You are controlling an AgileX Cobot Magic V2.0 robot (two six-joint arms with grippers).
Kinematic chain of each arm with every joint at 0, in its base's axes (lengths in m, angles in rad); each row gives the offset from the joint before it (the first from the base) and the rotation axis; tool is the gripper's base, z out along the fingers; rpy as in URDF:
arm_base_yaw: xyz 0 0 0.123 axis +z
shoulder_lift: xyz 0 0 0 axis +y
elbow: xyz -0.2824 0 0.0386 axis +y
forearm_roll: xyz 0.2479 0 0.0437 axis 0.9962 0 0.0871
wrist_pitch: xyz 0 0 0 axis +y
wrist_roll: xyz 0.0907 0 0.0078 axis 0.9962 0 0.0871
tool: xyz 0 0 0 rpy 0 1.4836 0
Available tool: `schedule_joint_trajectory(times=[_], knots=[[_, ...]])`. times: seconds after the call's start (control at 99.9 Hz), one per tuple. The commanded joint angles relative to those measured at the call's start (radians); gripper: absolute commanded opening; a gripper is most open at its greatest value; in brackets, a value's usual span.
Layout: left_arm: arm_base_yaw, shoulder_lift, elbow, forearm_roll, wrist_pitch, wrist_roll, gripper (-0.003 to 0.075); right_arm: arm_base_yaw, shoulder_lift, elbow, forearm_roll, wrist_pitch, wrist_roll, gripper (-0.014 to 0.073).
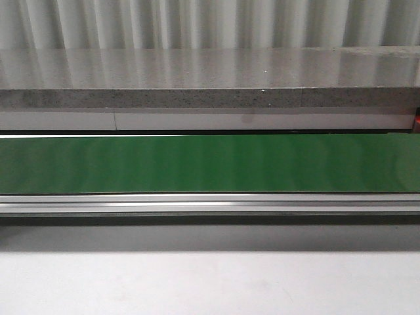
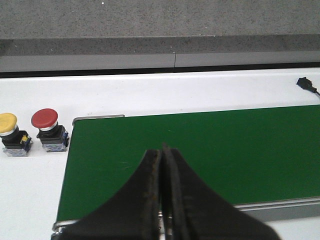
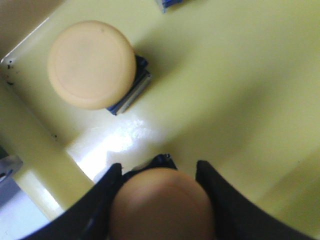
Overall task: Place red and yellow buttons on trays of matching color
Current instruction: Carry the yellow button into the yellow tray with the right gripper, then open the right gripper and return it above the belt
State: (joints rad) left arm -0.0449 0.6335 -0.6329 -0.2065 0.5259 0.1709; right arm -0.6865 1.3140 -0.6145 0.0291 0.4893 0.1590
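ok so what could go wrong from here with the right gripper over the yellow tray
1. The right gripper holds a yellow button close to another yellow button already in the yellow tray; a sideways drift might knock it over.
2. The tray's rim is near, so the button may land on it and tip.

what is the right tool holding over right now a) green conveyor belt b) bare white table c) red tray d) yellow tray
d: the right tool grips a yellow button above the yellow tray, where another yellow button already sits.
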Motion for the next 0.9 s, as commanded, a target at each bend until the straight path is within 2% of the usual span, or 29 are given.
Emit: schedule_joint_trajectory(times=[0.0, 0.15, 0.27, 0.46, 0.741, 0.891], knots=[[-0.009, 0.001, -0.03, -0.017, -0.073, 0.001, -0.002, -0.006, -0.017, -0.023, -0.007, -0.05, 0.003, 0.0229], [-0.009, 0.001, -0.03, -0.017, -0.073, 0.001, -0.002, -0.006, -0.017, -0.023, -0.006, -0.051, 0.003, 0.0386], [-0.009, 0.001, -0.03, -0.017, -0.073, 0.001, -0.002, -0.006, -0.017, -0.023, -0.002, -0.05, 0.003, 0.0451], [0.002, 0.001, -0.03, -0.017, -0.073, 0.001, -0.002, -0.006, -0.02, -0.03, 0.006, -0.043, 0.007, 0.0486], [0.002, 0.001, -0.03, -0.017, -0.073, 0.001, -0.002, -0.006, -0.102, -0.105, 0.014, 0.069, 0.015, 0.0503], [0.002, 0.001, -0.03, -0.017, -0.073, 0.001, -0.002, 0.058, -0.187, -0.11, 0.052, 0.074, 0.01, 0.05]])
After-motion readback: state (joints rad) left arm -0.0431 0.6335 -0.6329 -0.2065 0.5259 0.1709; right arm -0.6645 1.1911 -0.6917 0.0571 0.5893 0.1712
